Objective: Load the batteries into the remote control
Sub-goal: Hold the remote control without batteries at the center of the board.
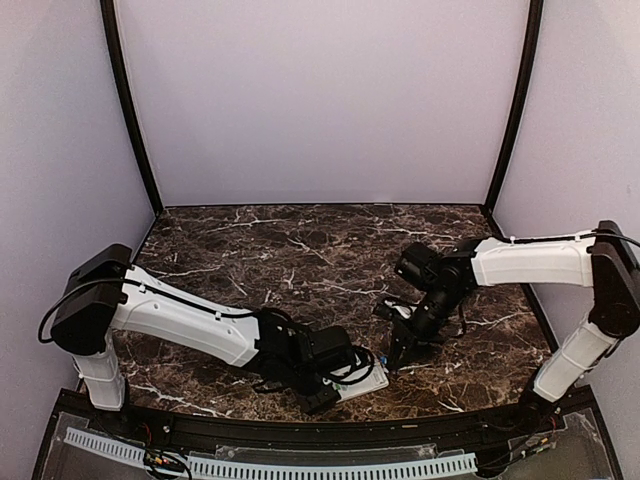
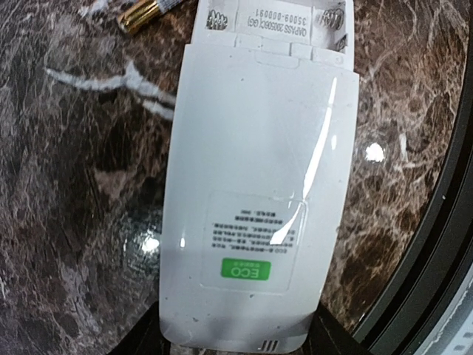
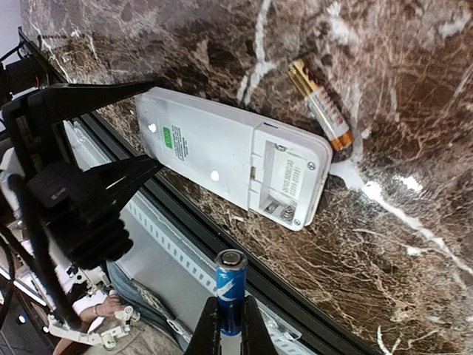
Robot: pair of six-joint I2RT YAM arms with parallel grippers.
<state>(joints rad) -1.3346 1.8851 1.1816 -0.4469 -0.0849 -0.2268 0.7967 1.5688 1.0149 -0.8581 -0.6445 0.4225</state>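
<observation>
On the remote control's (image 2: 259, 222) white back, just ahead of my left tool (image 2: 236, 342), a sticker (image 2: 251, 244) carries a green patch (image 2: 246, 271) reading "ECO" — its finer lines are illegible. Farther out, the battery bay (image 2: 281, 22) shows upside-down print — "35009-B0091", roughly.

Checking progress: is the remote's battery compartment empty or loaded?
Empty. The remote control lies back-up, its uncovered bay showing bare springs and printed floor; the right gripper holds one blue battery.

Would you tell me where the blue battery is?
Right wrist view: the blue battery is pinched in the right gripper, near the open end of the remote.
</observation>
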